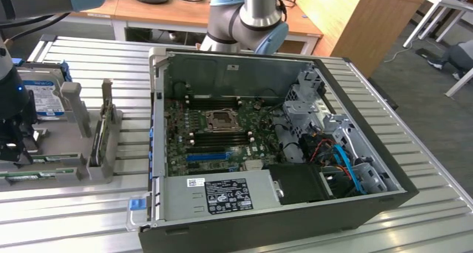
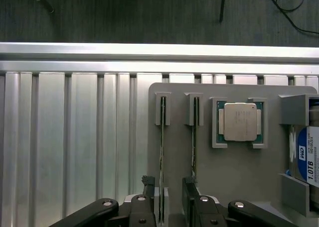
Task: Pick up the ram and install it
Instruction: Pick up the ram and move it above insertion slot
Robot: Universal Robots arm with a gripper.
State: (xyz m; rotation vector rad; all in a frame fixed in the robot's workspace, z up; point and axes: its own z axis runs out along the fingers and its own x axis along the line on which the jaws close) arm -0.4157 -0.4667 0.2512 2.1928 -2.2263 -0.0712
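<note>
Two ram sticks stand on edge in slots of a grey holder point(image 2: 239, 172). One ram stick point(image 2: 162, 137) runs between my fingers; the other ram stick point(image 2: 194, 137) runs under the finger point(image 2: 192, 197) beside it. My gripper point(image 2: 169, 202) is open and straddles the first stick, with a gap on each side. In the exterior view the gripper point(image 1: 16, 152) hangs low over the holder point(image 1: 81, 173) at the far left, with green ram point(image 1: 30, 176) below it.
A square silver processor point(image 2: 241, 121) and a hard drive point(image 2: 305, 155) sit in the same holder. The open computer case point(image 1: 159, 125) lies in the middle of the slatted metal table point(image 1: 88, 48), its motherboard point(image 1: 214, 137) exposed. The arm's base point(image 1: 247, 26) stands behind the case.
</note>
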